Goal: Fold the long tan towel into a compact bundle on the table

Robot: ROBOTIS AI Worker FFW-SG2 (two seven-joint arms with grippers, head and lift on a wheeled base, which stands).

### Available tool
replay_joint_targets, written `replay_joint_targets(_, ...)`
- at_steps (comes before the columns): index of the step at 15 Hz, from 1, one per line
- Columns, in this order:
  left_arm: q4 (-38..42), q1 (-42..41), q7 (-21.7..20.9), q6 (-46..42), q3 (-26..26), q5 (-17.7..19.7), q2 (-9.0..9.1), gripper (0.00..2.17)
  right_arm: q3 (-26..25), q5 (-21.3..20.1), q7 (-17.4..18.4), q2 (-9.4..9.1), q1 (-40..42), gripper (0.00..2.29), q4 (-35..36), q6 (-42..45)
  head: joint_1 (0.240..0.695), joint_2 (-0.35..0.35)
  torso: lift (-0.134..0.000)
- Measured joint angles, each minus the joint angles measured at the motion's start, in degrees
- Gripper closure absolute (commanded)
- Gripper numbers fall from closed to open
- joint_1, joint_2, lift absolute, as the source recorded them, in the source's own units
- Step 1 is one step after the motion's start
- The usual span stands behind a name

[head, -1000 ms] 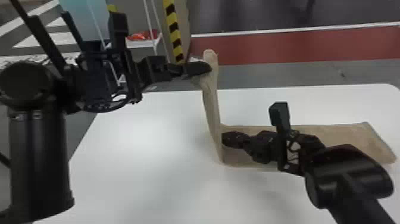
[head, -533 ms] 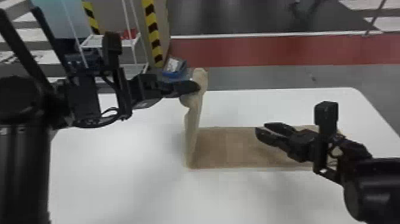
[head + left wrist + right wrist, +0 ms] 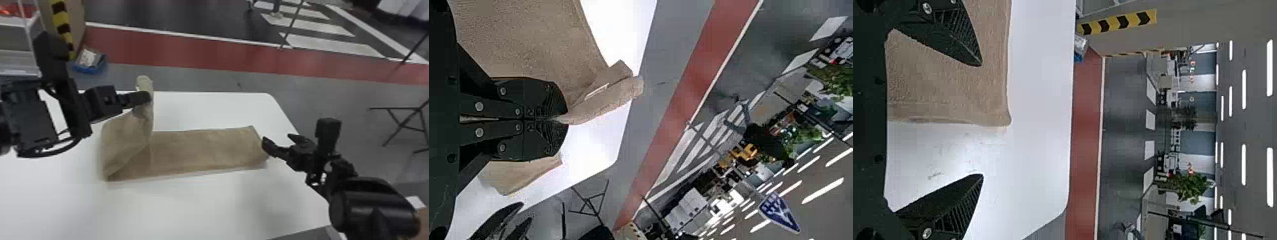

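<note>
While left gripper is clamped tight on the raised end of the tan towel, right gripper has its fingers spread wide, nothing between them. Vs 0.5 s ago: right has gone from above the towel to its right end, fingers further apart. Lifted flap was a narrow upright strip; now it shows a broad face, slanting from the towel's left end up to left gripper. Rest of towel lies flat on the table. Table's right edge is near right gripper; far edge runs behind the towel. White tabletop between towel and far edge, broader stretch on the near side. Blue bin sits on the floor past the far edge.
</note>
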State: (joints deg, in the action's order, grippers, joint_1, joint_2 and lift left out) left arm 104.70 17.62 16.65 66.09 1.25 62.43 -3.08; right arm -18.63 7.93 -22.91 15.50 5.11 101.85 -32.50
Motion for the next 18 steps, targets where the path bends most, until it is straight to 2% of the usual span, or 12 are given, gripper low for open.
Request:
replay_joint_targets(1, 0.62, -0.7, 0.62, -1.19, 1.59, -1.16, 0.49, 1.72, -1.21, 0.98, 0.35, 0.27, 0.3, 0.05, 0.06, -2.2, 0.688, -0.35, -0.125)
replay_joint_targets(3, 1.74, -2.17, 1.25, -2.49, 5.34, -2.75, 1.24, 1.72, -3.5, 3.48, 0.54, 0.98, 0.39, 0.05, 0.95, -12.14, 0.695, -0.35, -0.125)
replay_joint_targets(5, 1.93, -2.64, 1.4, -3.12, 8.41, -3.77, 2.17, 1.72, -4.35, 4.27, 0.48, 1.44, 0.32, 0.05, 1.59, -15.11, 0.695, -0.35, -0.125)
replay_joint_targets(9, 1.21, -2.46, 2.38, -7.07, 12.35, -7.59, 3.05, 1.72, -4.8, 4.04, 0.34, 1.73, 1.04, 0.05, 2.93, -14.05, 0.695, -0.35, -0.125)
replay_joint_targets(17, -1.39, -3.71, 4.18, -19.71, 21.48, -8.61, 3.08, 1.7, -6.12, 5.21, -0.7, 2.34, 2.69, 0.05, 2.48, -10.51, 0.695, -0.35, -0.125)
replay_joint_targets(18, -2.28, -3.72, 4.2, -21.45, 22.94, -9.15, 3.08, 1.57, -6.07, 5.37, -0.73, 2.39, 2.67, 0.05, 2.43, -10.21, 0.695, -0.35, -0.125)
